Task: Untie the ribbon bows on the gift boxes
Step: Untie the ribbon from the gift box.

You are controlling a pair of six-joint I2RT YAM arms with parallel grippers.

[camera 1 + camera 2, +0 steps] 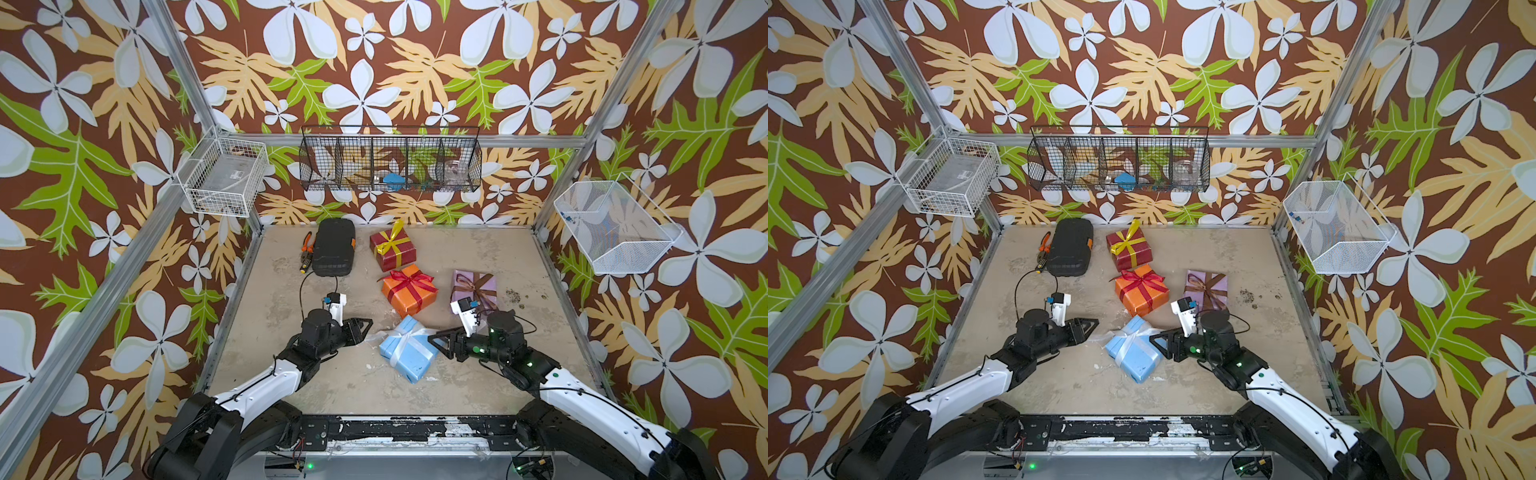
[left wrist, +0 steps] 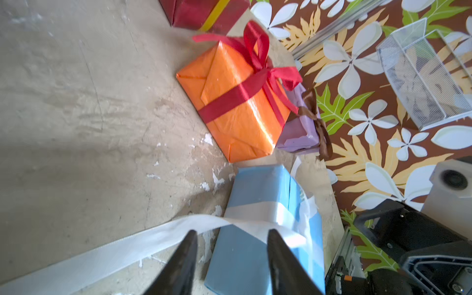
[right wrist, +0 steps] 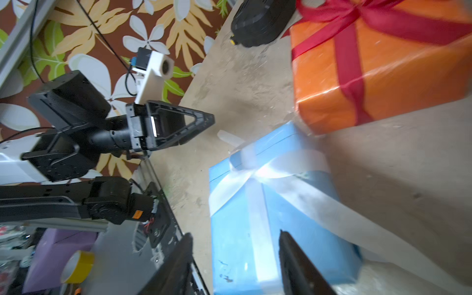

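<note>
- Since both grippers sit either side of the blue box (image 1: 409,349), near the table's (image 1: 291,299) front-middle, any snag starts there.
- Left gripper (image 2: 232,236): jaws apart, nothing between them; white ribbon (image 2: 143,240) tail runs across just ahead of the tips, over the table. Right gripper (image 3: 235,237): jaws apart too, empty, hovering over the box's near end.
- White bow looks undone already – flat loose strips, but the cross-wrap is on the box and a twist remains at the centre (image 3: 258,173). Risk: pulling a tail w/o holding the box drags the whole box along, light paper thing, prob slides easy.
- Blue box nearly touches the orange box (image 1: 409,293); a drag toward the back could shove it, then the red bow (image 1: 411,280) shifts off its spot.
- Satin = slick & thin. Tail lying flat on the table is hard to pinch; tips may scrape the surface or close on nothing.
- Grabbing a wrap band instead of a free tail would tighten the twist, not free it.
- Other three untouched: dark red box w/ yellow bow (image 1: 392,241) at back-middle, lilac box w/ brown bow (image 1: 473,286) toward the right edge, partly hidden by the right wrist in both top views.
- Arms face each other close; tips could clash over the box if both reach in at once.
- Black case (image 1: 333,247) at back-left is well apart, no worry.
</note>
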